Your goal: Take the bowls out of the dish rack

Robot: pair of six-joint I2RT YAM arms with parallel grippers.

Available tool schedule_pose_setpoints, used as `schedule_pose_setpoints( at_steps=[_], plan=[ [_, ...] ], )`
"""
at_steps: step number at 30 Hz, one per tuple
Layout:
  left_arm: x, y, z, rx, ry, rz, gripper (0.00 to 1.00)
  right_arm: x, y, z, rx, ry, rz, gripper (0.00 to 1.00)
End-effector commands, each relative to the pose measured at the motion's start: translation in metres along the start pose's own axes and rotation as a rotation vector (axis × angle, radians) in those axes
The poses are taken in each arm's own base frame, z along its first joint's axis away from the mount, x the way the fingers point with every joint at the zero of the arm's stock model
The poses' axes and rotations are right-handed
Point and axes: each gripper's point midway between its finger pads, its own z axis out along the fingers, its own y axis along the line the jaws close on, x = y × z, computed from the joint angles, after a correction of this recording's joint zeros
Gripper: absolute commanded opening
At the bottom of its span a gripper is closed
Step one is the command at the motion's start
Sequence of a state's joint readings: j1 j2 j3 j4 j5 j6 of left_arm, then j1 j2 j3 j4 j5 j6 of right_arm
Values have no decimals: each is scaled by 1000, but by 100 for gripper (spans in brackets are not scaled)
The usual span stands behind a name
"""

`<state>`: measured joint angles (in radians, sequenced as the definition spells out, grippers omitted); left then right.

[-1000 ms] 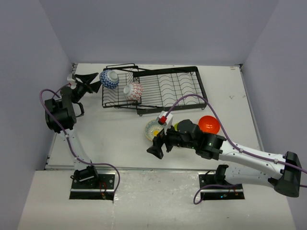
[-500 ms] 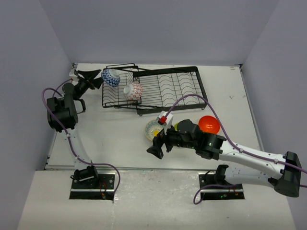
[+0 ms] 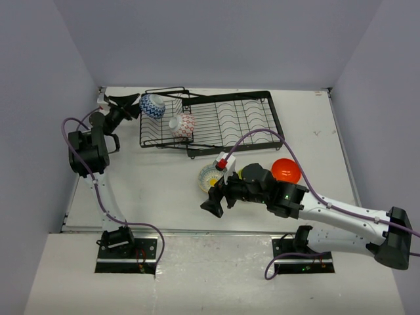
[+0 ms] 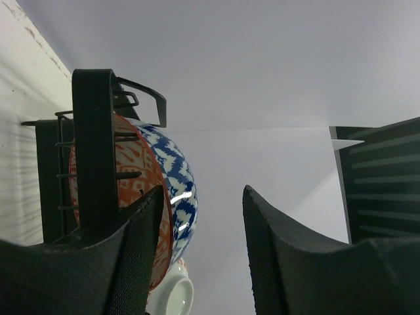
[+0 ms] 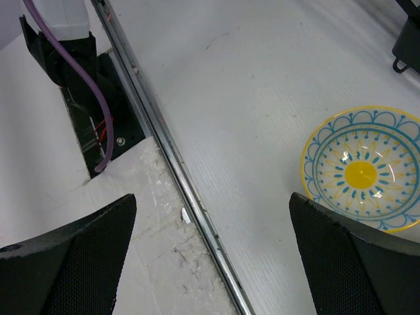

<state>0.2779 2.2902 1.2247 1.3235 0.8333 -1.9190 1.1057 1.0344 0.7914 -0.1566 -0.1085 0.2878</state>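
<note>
The black wire dish rack (image 3: 230, 121) lies at the back of the table. A blue-patterned bowl (image 3: 152, 106) stands on edge in its left end, with a red-and-white bowl (image 3: 182, 125) beside it. My left gripper (image 3: 137, 105) is at the blue bowl's rim. In the left wrist view the left gripper (image 4: 203, 190) is open: one finger (image 4: 141, 249) lies over the blue bowl's (image 4: 177, 190) orange-patterned inside, the other (image 4: 279, 256) stands apart from its outside. My right gripper (image 3: 213, 200) hangs open and empty near the front edge, beside the cream bowl (image 5: 364, 167).
On the table in front of the rack sit the cream bowl with a yellow centre (image 3: 210, 177), an orange bowl (image 3: 286, 170) and a lime green bowl (image 3: 242, 172), mostly hidden by the right arm. The table's metal front rail (image 5: 177, 170) runs under the right gripper (image 5: 211, 197).
My left gripper has moved right onto the blue bowl's rim and its jaws have narrowed. The right arm has not moved.
</note>
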Motion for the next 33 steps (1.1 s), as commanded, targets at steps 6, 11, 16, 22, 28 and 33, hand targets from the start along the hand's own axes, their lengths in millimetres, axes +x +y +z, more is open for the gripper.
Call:
schedule_pose_setpoints(
  at_steps=[6,11,16,22,28,33],
  plan=[
    [47,-60,-3,343,128,365,51,-23,9,-4,-28,-56,-22,99],
    [47,-54,0,337,137,357,47,-22,9,-3,-28,-56,-24,99],
    [49,-53,0,333,145,356,36,-21,8,-3,-24,-53,-23,99],
    [52,-61,1,350,145,354,24,-20,8,-3,-23,-51,-24,99],
    [60,-80,4,385,147,355,15,-20,7,-2,-20,-52,-23,99],
    [62,-83,6,396,140,325,0,-20,6,-4,-14,-59,-23,99]
  ],
)
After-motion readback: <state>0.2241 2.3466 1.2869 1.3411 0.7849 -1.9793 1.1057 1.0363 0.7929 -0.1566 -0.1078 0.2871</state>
